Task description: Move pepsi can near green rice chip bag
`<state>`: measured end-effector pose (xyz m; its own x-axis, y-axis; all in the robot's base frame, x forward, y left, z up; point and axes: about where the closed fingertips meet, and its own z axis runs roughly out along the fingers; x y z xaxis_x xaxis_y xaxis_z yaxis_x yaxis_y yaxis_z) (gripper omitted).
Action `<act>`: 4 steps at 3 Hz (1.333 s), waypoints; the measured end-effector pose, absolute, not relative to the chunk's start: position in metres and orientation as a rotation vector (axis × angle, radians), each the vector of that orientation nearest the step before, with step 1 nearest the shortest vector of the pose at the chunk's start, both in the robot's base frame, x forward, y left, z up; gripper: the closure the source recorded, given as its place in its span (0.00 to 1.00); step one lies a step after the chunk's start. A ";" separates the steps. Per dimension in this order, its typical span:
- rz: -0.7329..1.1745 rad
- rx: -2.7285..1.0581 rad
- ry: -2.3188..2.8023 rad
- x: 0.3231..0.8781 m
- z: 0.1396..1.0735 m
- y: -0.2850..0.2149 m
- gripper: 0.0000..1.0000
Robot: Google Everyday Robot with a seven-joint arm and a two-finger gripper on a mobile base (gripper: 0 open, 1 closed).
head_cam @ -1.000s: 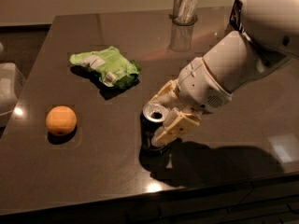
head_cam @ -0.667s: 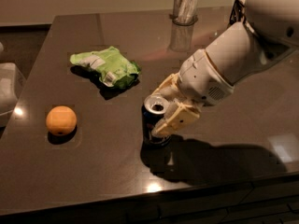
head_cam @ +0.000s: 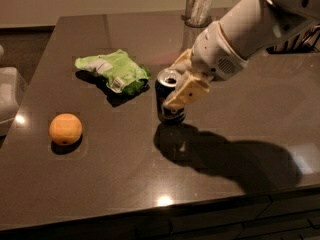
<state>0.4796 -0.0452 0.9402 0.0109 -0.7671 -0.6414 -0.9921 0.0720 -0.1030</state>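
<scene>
The pepsi can is dark blue with a silver top and stays upright, lifted a little above the dark table, its shadow below it. My gripper is shut on the can from the right, one tan finger across its front. The green rice chip bag lies flat on the table, just left of the can and a short gap away.
An orange sits at the front left. A clear glass tumbler stands at the table's back edge. A white object sits off the table's left side. My arm comes in from the upper right.
My gripper has carried the can up off the table and toward the back, closer to the green bag. The bag and orange have not moved.
</scene>
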 end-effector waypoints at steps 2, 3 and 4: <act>0.497 -1.598 1.861 0.553 0.947 -0.047 1.00; 0.518 -1.572 1.862 0.570 0.939 -0.035 1.00; 0.537 -1.566 1.865 0.580 0.927 -0.021 1.00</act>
